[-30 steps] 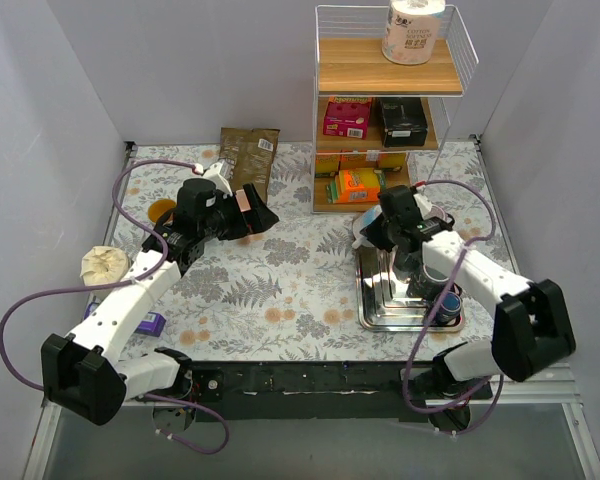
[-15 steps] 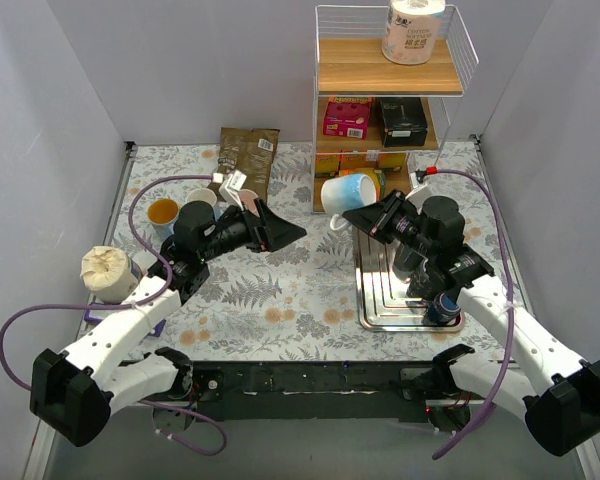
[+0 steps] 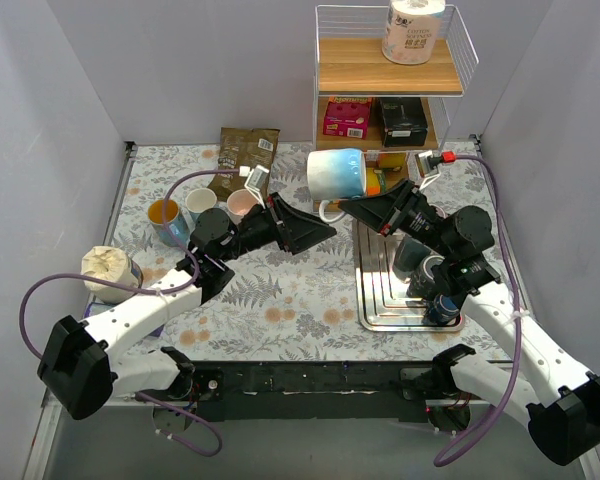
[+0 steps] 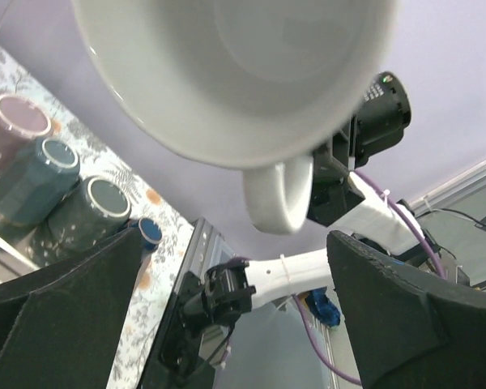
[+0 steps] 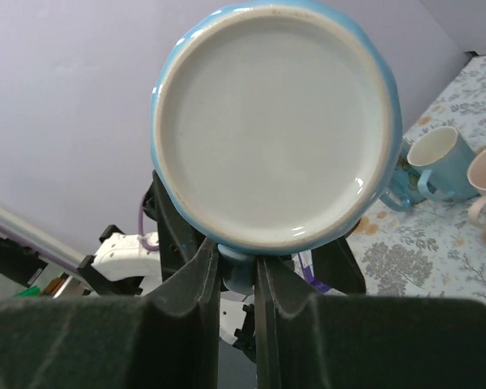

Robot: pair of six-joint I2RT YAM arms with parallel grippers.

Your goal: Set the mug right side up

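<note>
A light blue mug (image 3: 337,173) with a white inside hangs in the air on its side above the table's middle, its mouth turned left. My right gripper (image 3: 346,206) is shut on its handle from below. In the right wrist view the mug's white base (image 5: 275,138) faces the camera and the handle sits pinched between the fingers of that gripper (image 5: 237,267). My left gripper (image 3: 325,231) is open and empty, just below and left of the mug. In the left wrist view the mug's open mouth (image 4: 251,73) fills the top, above my left gripper (image 4: 235,243).
A steel tray (image 3: 380,300) at the right holds several dark mugs (image 3: 420,262). A wire shelf rack (image 3: 385,110) with boxes and a paper roll stands behind. Yellow (image 3: 163,213), pale blue (image 3: 200,203) and pink (image 3: 242,205) cups stand at the left. A brown bag (image 3: 248,150) lies at the back.
My right gripper has lifted the mug from near the tray up and to the left. My left gripper has swung right and now points nearly level to the right, just below the mug.
</note>
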